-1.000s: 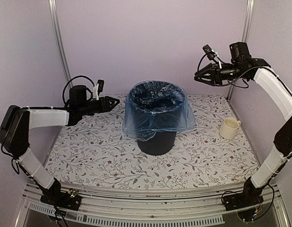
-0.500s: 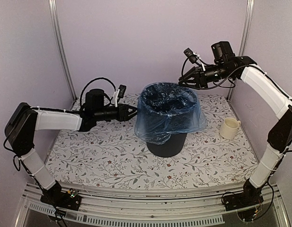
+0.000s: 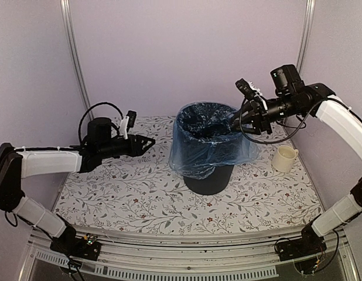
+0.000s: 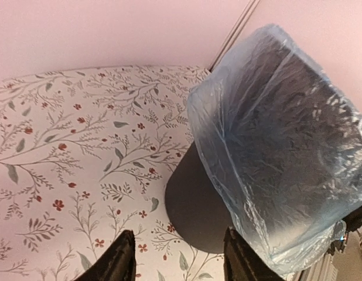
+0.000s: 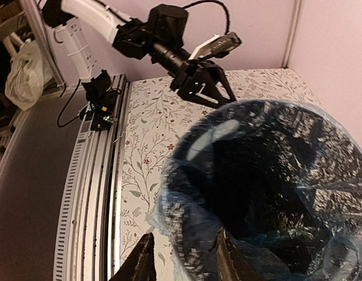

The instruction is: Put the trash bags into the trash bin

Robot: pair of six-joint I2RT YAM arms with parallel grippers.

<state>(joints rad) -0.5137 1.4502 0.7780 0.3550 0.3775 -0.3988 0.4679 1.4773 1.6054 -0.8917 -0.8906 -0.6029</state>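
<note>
Over the counter [image 3: 128, 193], the left claw [image 3: 150, 141] hangs spread and empty, with the trash bin [image 3: 209, 180] just ahead of it. The trash bag [image 3: 211, 149] already lines the bin, its skirt draped outside. The right claw [image 5: 182, 257], also spread, straddles the rim. Only tucking seems left.

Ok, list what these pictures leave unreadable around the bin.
Trash bin floor: top and right wrist views, dark trash bag lining hides it.
Bin's rim: every view, bag folded over it.
Right hand touching bag or not: top view too small, wrist view blurred.
Mug contents: top view, too small.
</note>
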